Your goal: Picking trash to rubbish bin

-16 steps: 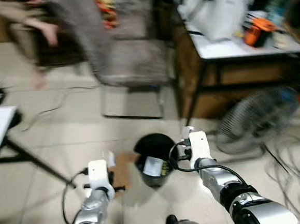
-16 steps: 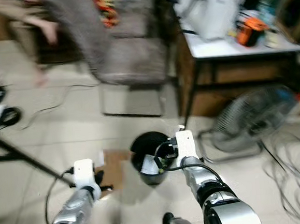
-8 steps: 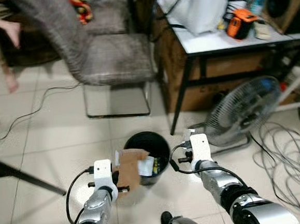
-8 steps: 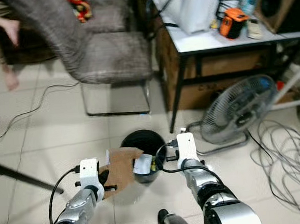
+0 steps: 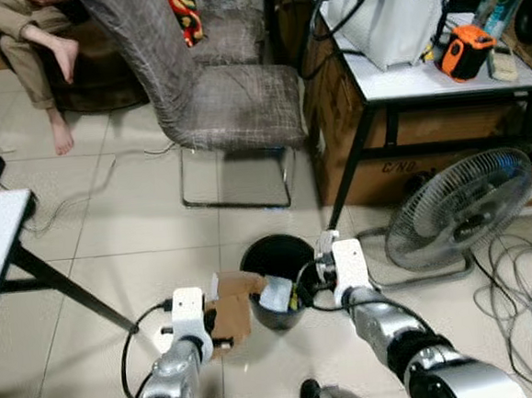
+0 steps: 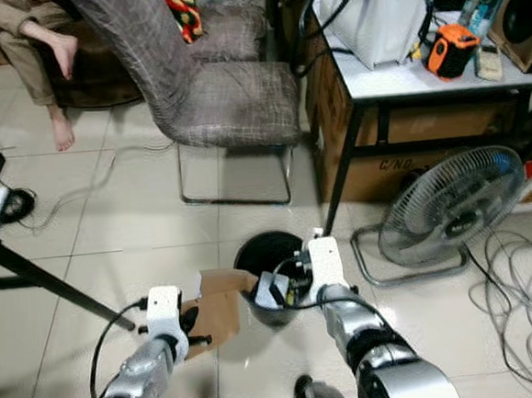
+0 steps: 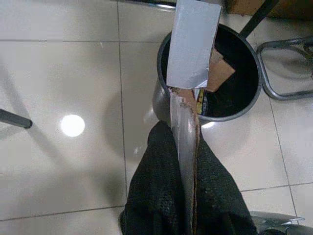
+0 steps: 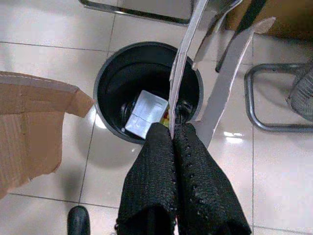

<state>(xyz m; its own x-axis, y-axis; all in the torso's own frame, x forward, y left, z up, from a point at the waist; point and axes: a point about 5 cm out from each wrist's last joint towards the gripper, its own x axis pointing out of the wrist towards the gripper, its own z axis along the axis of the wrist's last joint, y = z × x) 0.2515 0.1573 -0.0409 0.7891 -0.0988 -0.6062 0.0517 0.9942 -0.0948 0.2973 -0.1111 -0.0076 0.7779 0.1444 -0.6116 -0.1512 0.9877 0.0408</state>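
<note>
Left gripper [image 7: 183,161], clamped on a brown cardboard sheet [image 5: 230,305], and right gripper [image 8: 174,142], pinching a pale card scrap [image 8: 183,63], hover on either side of the black rubbish bin [image 5: 275,255] at lower centre. Likely next: lower, then release inside.

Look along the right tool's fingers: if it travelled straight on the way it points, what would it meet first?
Probably the black rubbish bin. The right tool, shut on a thin cardboard piece, points toward the bin's open mouth, though depth is unclear.
</note>
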